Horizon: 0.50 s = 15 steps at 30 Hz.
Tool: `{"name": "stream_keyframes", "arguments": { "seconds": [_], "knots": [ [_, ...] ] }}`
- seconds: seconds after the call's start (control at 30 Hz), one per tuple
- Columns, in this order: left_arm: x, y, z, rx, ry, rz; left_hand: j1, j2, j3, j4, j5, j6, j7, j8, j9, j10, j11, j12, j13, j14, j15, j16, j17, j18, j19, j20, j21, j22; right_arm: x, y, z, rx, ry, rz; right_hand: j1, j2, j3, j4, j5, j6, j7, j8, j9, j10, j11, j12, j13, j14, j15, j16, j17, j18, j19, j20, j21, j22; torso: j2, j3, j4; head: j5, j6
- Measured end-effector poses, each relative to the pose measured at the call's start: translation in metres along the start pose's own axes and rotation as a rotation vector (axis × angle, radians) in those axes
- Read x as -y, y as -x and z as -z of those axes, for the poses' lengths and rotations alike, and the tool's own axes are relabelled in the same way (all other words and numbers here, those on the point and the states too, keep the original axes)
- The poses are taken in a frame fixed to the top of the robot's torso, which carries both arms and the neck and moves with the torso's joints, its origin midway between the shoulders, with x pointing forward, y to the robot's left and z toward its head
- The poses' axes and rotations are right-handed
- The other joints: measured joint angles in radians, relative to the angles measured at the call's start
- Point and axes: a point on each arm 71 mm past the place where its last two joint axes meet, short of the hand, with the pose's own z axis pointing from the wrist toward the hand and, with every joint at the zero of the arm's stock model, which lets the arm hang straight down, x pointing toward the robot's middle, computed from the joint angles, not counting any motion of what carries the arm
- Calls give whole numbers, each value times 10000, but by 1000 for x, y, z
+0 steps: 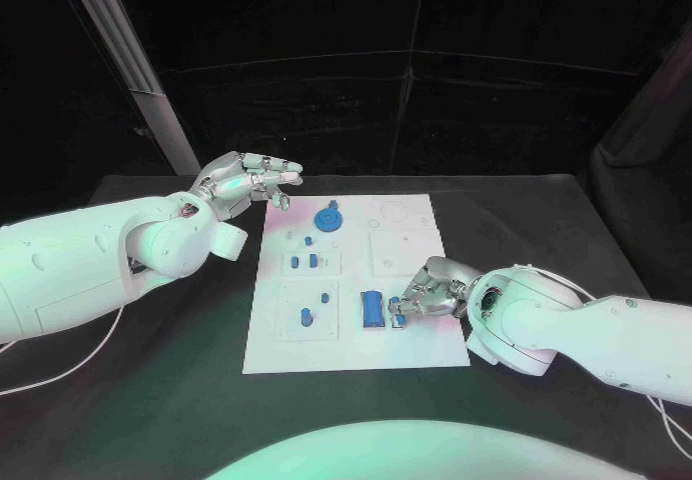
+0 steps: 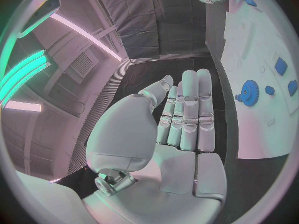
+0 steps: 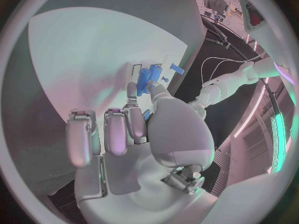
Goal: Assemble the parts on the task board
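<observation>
The flat white rectangular task board is seen lying in the middle of the black counter; small blue parts are spread over its left half, among them a round blue toothed gear near the far edge and a blue upright block near the middle. The silver right hand is held above the board just beside that block; a small blue part appears to be pinched between thumb and a finger, the other fingers being loosely spread. The silver left hand is held above the counter off the board's far left corner, fingers close together and slightly bent, nothing in it. The chief risk is judged to be the pinched part tilting or slipping at seating, or the neighbouring block being knocked by the crowded fingers; room is tight there. Open room is found on the board's right half and on the counter all round.
</observation>
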Motion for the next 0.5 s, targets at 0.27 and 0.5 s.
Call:
{"name": "stream_keyframes", "arguments": {
  "seconds": [0.27, 0.5],
  "knots": [
    [0, 0, 0, -9, 3, 4, 0, 0, 0, 0, 0, 0, 0, 0, 0, 0, 0, 0, -1, 0, 0, 0, 0, 0, 0, 0, 0, 1, -2, -1, -1, 33, -89, 242, 0, 0, 0, 0, 0, 1, 0, 0, 1, 0, 0, 1, 0, 0, 0, 0, 0, 1, 0, 0, 0, 0, -3, 1, -1, 20, -29],
    [0, 0, 0, -11, 5, 5, 0, 0, 0, 0, 0, 0, 0, 0, 0, 0, 0, 0, -1, 0, 0, 0, 0, 0, 0, 0, 0, 1, -2, -1, -1, 81, -187, 523, -38, -39, 28, 28, 1, 36, -36, 0, 0, 0, 0, 1, 0, 0, 1, -1, 7, 2, 0, 1, 0, 0, -5, 2, -10, 25, -41]
  ]
}}
